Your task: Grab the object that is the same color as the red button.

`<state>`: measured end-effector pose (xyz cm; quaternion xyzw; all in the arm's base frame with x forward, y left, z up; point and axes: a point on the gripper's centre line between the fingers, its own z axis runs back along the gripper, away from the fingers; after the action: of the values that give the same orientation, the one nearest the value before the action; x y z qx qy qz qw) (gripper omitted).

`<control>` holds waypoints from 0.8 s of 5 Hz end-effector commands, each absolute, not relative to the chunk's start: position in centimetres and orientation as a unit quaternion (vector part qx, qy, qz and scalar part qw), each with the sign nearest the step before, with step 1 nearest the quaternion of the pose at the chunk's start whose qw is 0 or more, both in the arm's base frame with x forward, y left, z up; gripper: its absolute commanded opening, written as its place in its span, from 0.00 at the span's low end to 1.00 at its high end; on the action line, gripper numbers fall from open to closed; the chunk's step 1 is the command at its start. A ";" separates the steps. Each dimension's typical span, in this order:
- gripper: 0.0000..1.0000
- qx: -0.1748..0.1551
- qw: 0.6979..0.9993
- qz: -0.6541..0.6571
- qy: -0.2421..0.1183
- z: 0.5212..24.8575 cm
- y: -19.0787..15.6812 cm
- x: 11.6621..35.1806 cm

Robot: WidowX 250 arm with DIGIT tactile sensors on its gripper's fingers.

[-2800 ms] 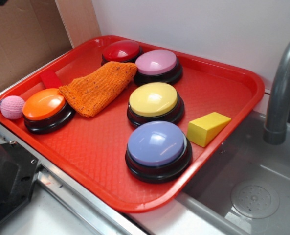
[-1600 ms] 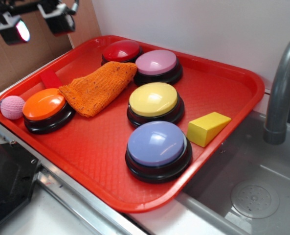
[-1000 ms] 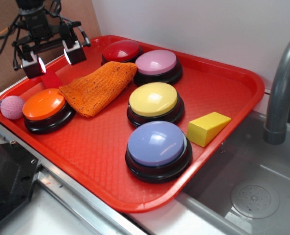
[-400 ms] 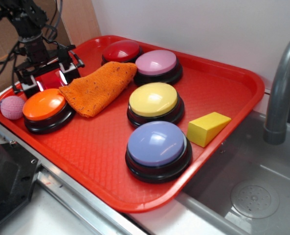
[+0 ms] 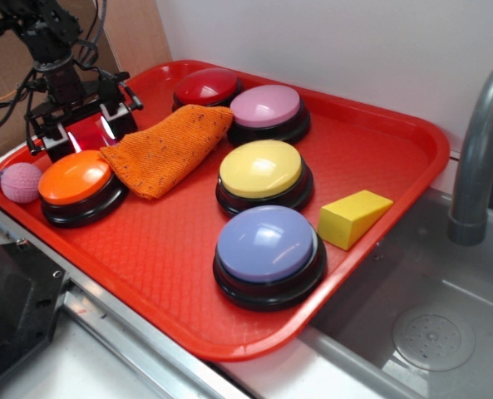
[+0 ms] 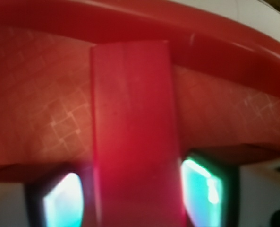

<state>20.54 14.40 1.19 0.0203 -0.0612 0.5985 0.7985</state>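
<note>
The red tray (image 5: 379,133) fills the counter; the red button (image 5: 206,86) sits at its back edge. Near the tray's back-left corner the gripper (image 5: 81,133) straddles the red block (image 6: 135,137), fingers (image 6: 203,191) apparently just beside it, not visibly clamped. Closing off-centre could twist the block, or snag the orange cloth (image 5: 167,147) alongside.
</note>
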 end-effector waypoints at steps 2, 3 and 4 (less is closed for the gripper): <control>0.00 0.004 0.927 0.374 -0.029 7.6 12.2 23.3; 0.00 0.001 0.966 0.255 -0.027 11.2 8.8 24.0; 0.00 -0.021 0.990 0.133 -0.037 13.5 4.7 23.5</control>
<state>24.08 3.32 11.56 -0.0243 -0.0009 0.1425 0.9895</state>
